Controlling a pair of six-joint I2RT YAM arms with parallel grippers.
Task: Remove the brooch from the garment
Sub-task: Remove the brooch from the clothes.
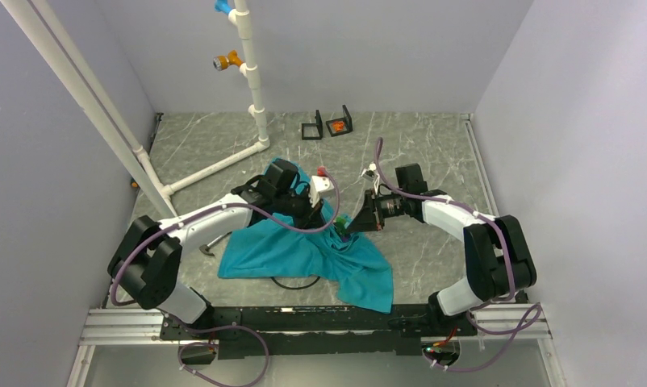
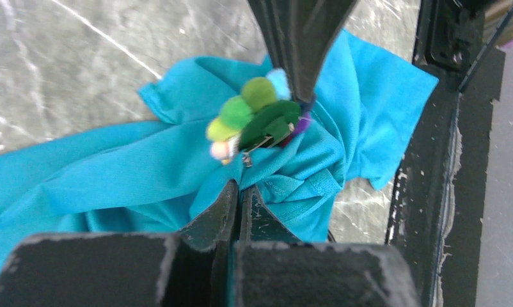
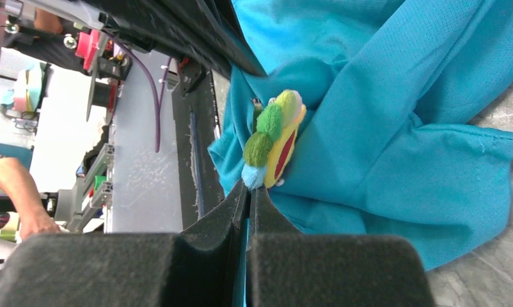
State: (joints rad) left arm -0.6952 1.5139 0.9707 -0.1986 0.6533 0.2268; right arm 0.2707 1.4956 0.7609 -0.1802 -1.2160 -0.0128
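One garment (image 1: 304, 254), one brooch (image 2: 260, 118), two tools (left tool (image 2: 240, 190), right tool (image 3: 249, 190)), two small black stands (image 1: 311, 128) (image 1: 340, 124), one white pipe rack (image 1: 252, 72).

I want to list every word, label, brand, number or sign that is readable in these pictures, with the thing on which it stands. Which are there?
No text can be read in any view.
The garment and the brooch show no print.
The small black stand at the back is too small to tell.
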